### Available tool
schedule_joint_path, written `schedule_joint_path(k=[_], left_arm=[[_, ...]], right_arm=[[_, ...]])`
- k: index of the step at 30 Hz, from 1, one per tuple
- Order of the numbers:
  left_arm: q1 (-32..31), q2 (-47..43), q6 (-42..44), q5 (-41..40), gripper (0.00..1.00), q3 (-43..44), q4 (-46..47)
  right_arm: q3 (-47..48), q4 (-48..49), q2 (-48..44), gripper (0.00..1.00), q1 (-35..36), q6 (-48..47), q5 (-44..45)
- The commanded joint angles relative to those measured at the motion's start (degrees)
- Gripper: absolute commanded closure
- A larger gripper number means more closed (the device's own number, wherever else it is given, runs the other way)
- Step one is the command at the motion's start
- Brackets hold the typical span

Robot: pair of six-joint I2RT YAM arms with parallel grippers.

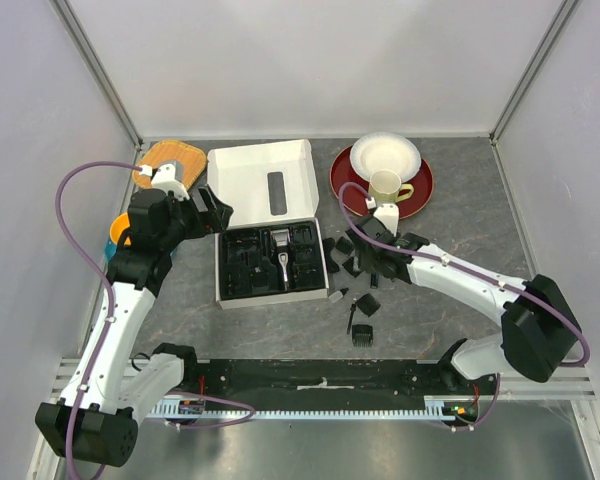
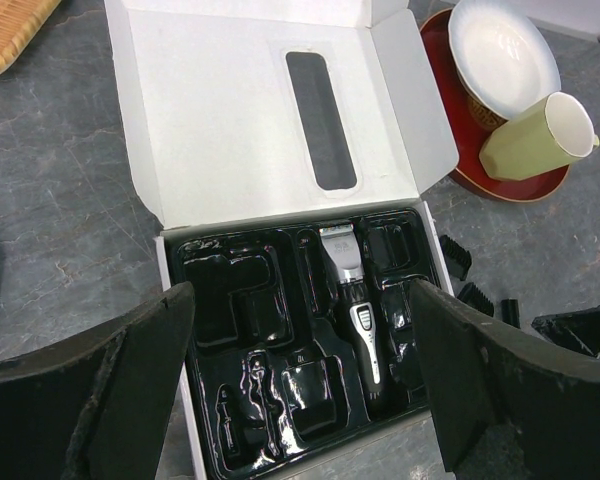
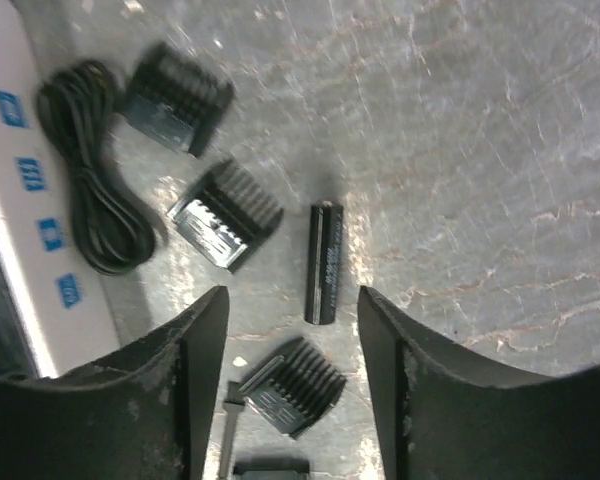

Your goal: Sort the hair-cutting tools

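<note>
**A:** What are the jaws of the right gripper (image 3: 290, 300) doing?

**B:** They are spread wide with nothing between them. They hang low over the table (image 3: 480, 150). A short black bar (image 3: 325, 262) lies just ahead of the gap, untouched.

**A:** And around that?

**B:** Loose comb attachments (image 3: 225, 215). Three are plain in the right wrist view, one of them close to the left finger, and the top view shows more scattered about. A coiled black cable (image 3: 90, 170) lies beside the wall of the white box (image 2: 230, 120). A thin rod at the bottom edge may be the cleaning brush (image 3: 226, 430), but too little of it shows to be sure.

**A:** The left gripper (image 2: 300, 290)?

**B:** Released as well, and empty. It is held above the box, whose lid is open, looking down into the black tray (image 2: 210, 300).

**A:** So what is done?

**B:** The clipper (image 2: 358, 310) lies in the long centre slot of the tray. The pockets around it look empty, though the shiny black plastic makes that hard to read.

**A:** And what is left?

**B:** Most of it, I'd say. One tool is housed, while the combs and probably the brush are out on the table to the right of the box. Each needs lifting and seating in a pocket. The right arm looks best placed to start, since the parts lie under it.
</note>
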Motion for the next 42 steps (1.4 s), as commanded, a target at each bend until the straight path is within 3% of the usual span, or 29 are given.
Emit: schedule_joint_path(k=[1, 14, 22, 32, 39, 42], left_arm=[[0.1, -0.3, -0.7, 0.9, 0.06, 1.4, 0.4], [0.1, 0.0, -0.9, 0.3, 0.06, 1.2, 0.0], [0.1, -0.2, -1.0, 0.9, 0.06, 1.2, 0.0], [0.1, -1.5, -0.9, -0.1, 0.06, 0.5, 1.0], [0.1, 0.5, -0.9, -1.5, 0.06, 1.3, -0.4], [0.1, 0.9, -1.1, -1.6, 0.06, 1.2, -0.4]], right_arm=[[-2.5, -0.4, 1.3, 0.41, -1.4, 1.9, -2.3], [-3.8, 4.7, 9.5, 0.54, -2.8, 0.9, -3.6], [-2.9, 5.2, 12.3, 0.56, -4.4, -1.3, -5.2], [-2.5, 6.5, 11.1, 0.87, -4.9, -1.8, -7.8], [3.5, 6.7, 3.9, 0.87, -2.3, -1.8, -12.2], [8.6, 7.9, 4.9, 0.86, 0.5, -1.9, -13.1]])
